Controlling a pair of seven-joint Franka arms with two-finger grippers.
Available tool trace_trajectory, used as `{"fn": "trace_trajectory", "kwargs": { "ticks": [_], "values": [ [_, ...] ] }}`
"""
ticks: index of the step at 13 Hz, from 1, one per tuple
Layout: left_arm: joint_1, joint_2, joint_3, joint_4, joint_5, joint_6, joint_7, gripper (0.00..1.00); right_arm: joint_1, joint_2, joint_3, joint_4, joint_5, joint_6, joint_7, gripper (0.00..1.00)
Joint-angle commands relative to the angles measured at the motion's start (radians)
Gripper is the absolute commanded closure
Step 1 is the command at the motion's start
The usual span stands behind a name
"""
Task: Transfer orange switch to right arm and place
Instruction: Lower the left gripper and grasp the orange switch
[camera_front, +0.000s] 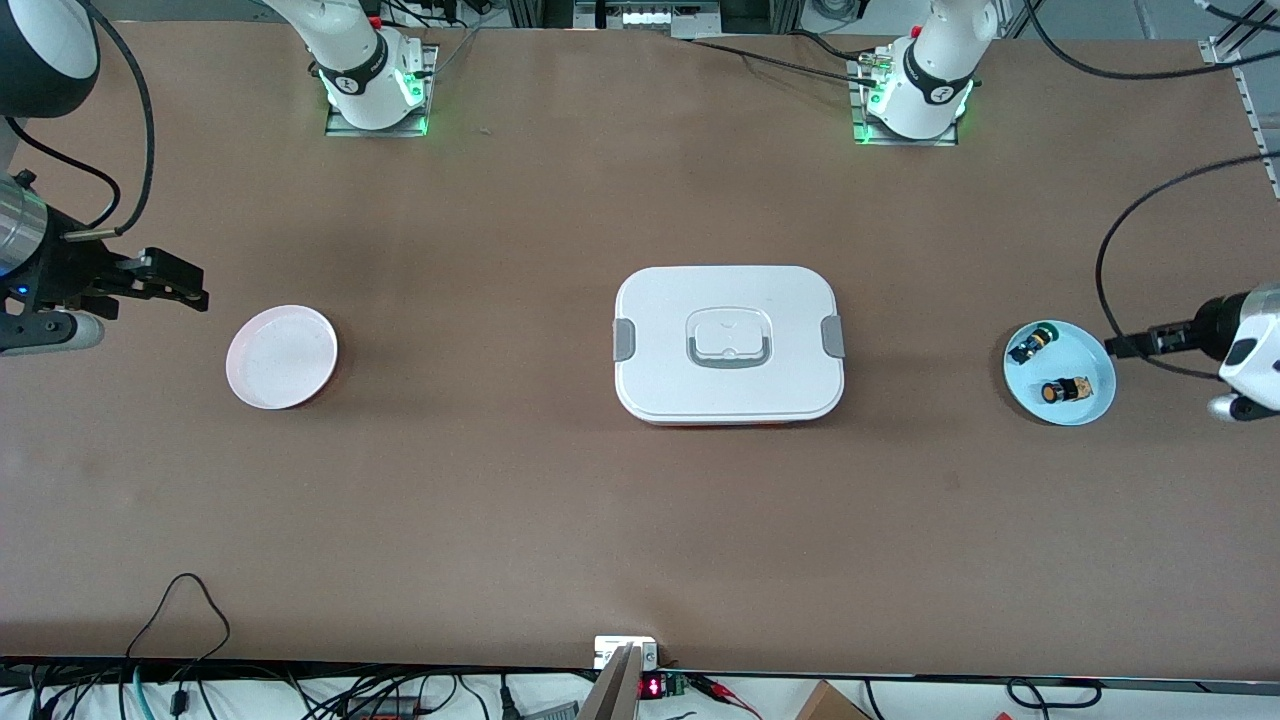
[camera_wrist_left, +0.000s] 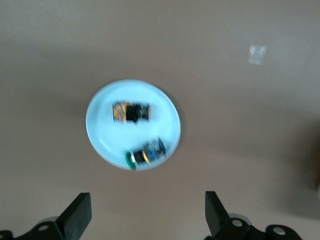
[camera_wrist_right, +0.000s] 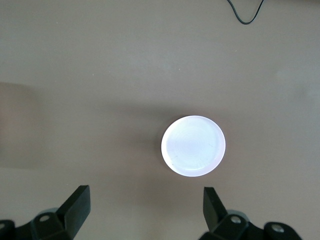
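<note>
Waiting at either end of the worktop (camera_front: 560, 520), both arms hang clear of the dishes.
White lidded box (camera_front: 728, 343) sits mid-worktop; pink plate (camera_front: 281, 356) lies toward the right arm's end, under the right hand (camera_wrist_right: 145, 212), fingers spread; left hand (camera_wrist_left: 147, 215), fingers spread, hovers by the blue dish (camera_front: 1092, 405) holding the orange switch (camera_front: 1064, 390) and, farther from the front camera, the green switch (camera_front: 1031, 345).

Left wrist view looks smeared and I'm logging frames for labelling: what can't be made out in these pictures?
- Orange switch and green-faced switch on the blue plate: detail blurred in the left wrist view, too small in the front view.
- Left hand: cut off by the front view's edge.
- White lidded box: lid hides its contents.
</note>
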Motion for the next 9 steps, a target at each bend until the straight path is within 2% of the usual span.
{"fn": "trace_trajectory", "kwargs": {
  "ticks": [1, 5, 7, 9],
  "values": [
    [0.033, 0.032, -0.007, -0.088, 0.022, 0.193, 0.083, 0.0, 0.0, -0.003, 0.004, 0.0, 0.001, -0.006, -0.011, 0.0],
    [0.094, 0.089, -0.008, -0.243, 0.021, 0.507, 0.198, 0.0, -0.003, 0.0, 0.004, -0.002, -0.001, -0.014, -0.009, 0.0],
    [0.109, 0.109, -0.008, -0.291, 0.022, 0.59, 0.199, 0.0, -0.003, 0.0, 0.004, -0.002, 0.007, -0.021, 0.007, 0.0],
    [0.109, 0.118, -0.01, -0.311, 0.022, 0.617, 0.199, 0.0, -0.005, -0.003, 0.004, -0.002, 0.009, -0.023, 0.023, 0.0]
  ]
}}
